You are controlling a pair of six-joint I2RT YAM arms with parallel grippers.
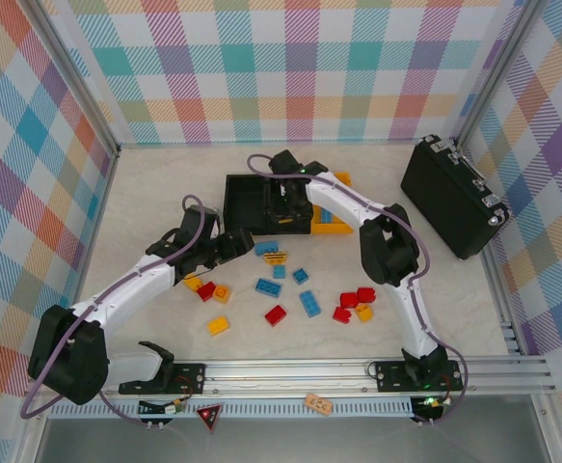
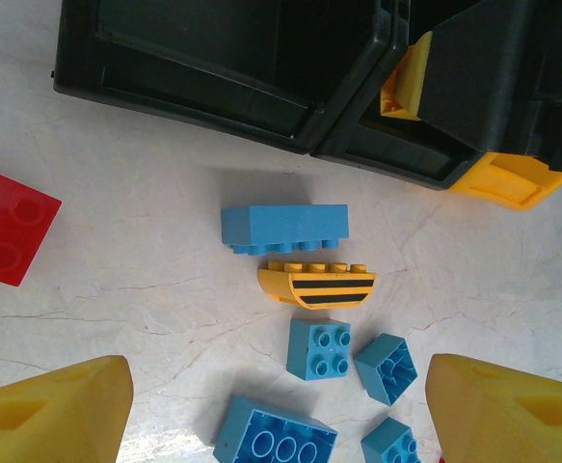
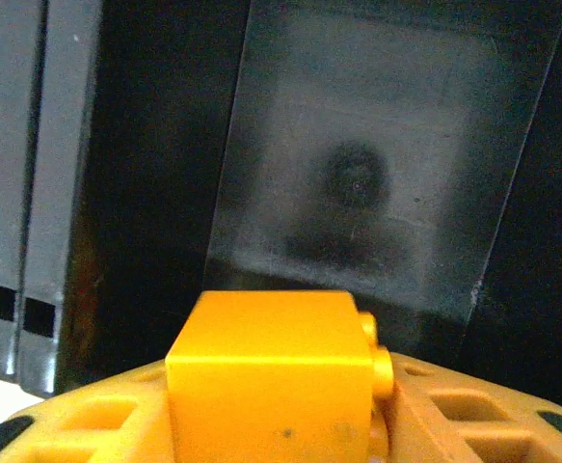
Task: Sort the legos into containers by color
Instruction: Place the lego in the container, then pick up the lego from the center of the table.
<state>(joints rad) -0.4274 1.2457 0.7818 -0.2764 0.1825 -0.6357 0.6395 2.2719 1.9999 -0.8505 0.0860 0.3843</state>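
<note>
Pinching a small yellow-orange studded plastic brick (image 3: 266,371) between the fingers of the right claw (image 3: 273,439), with the studs pointing sideways and much of the brick standing proud of the fingers. Hanging it directly over the dull floor of the middle black rectangular plastic bin (image 1: 290,228). Judging the release as the weak point: dropping from height onto bare hard plastic, risking a bounce over the rim. Judging also a shallow hold, risking a twist or a cling to one pad on opening. Recording a second black bin (image 1: 242,198) to that claw's left and a yellow-orange bin (image 1: 336,228) holding blue pieces to its right, and so risking a colour mix through any sideways drift before letting go.

Holding the left claw (image 2: 281,410) spread wide, gripping nothing. Recording just ahead of it a blue oblong brick (image 2: 285,229) and a curved yellow-orange piece (image 2: 317,286) with black stripes, almost touching. Risking catching both colours, or shoving the small blue bricks (image 2: 319,347) between the fingers, on closing.
</note>
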